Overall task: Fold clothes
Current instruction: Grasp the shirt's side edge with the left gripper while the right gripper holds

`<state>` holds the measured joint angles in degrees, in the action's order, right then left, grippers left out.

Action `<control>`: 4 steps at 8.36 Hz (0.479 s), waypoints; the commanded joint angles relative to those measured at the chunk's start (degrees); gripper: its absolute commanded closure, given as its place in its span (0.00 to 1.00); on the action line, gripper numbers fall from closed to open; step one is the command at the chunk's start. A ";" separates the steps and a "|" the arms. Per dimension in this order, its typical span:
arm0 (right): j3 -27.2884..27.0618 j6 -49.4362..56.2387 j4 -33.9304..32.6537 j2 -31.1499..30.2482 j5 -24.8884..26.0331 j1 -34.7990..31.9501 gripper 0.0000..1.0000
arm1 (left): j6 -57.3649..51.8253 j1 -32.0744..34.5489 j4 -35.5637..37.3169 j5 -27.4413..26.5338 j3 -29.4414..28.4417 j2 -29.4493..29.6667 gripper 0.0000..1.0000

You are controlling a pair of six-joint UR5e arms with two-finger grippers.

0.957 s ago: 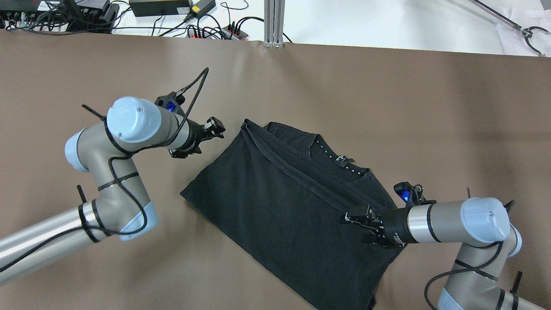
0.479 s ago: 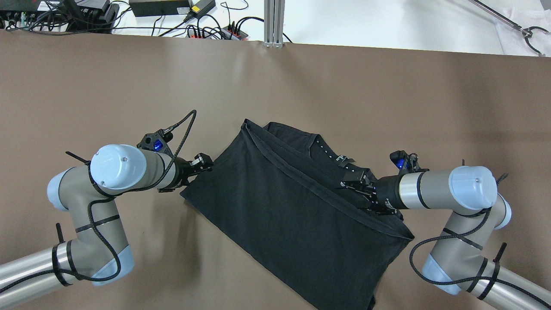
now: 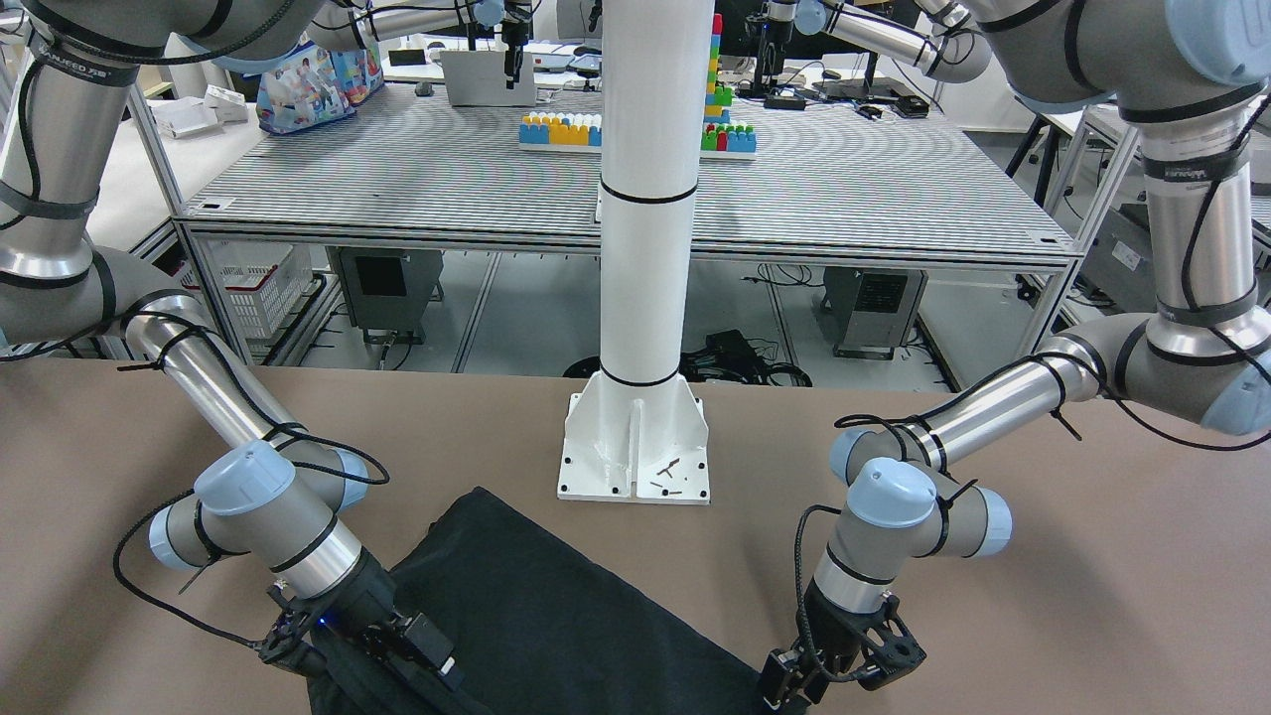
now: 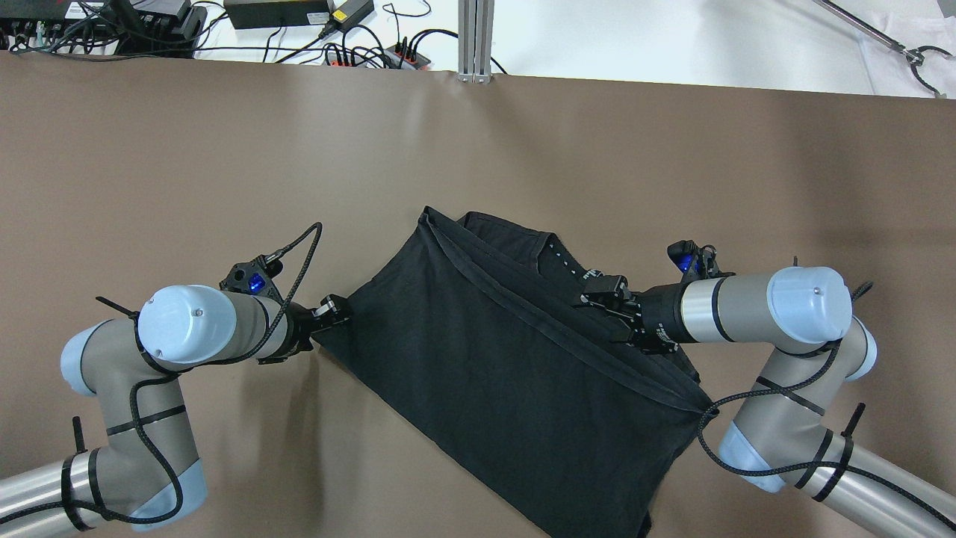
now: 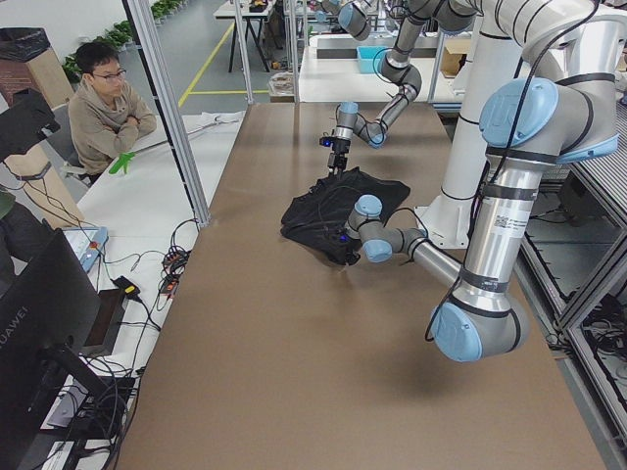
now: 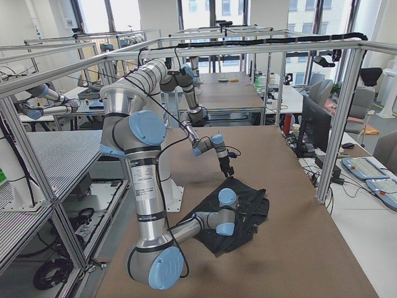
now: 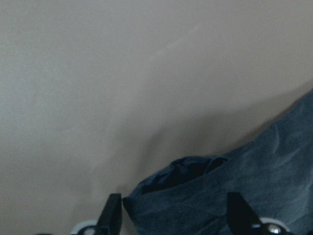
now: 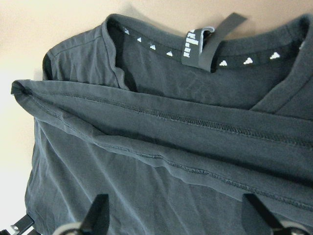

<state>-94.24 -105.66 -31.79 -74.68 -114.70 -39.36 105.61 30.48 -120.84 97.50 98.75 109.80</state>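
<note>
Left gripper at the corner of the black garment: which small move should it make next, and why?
Probably close the left gripper on the corner of the black garment. The left wrist view shows its fingers apart with the folded corner between them, not pinched. The right gripper is also open, above the hem by the collar, so no lifting yet.

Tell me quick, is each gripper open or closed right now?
Left gripper: open, at a corner of the black garment.
Right gripper: open, above the garment, holding nothing.
</note>
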 commanded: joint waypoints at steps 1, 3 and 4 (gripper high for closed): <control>-0.24 -0.08 0.23 0.24 -0.08 -0.45 0.05 | 0.65 -1.13 -0.01 -1.69 0.66 -1.60 0.20; -0.42 -0.16 0.41 0.15 -0.17 -0.54 0.05 | 0.65 -2.09 -0.01 -1.78 0.57 -1.17 0.35; -0.50 -0.17 0.50 -0.20 -0.43 -0.54 0.05 | 0.65 -2.09 -0.01 -1.78 0.31 -1.17 0.54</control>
<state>-94.56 -105.77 -31.44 -74.50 -114.83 -39.83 106.24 28.67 -120.85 95.80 99.26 108.49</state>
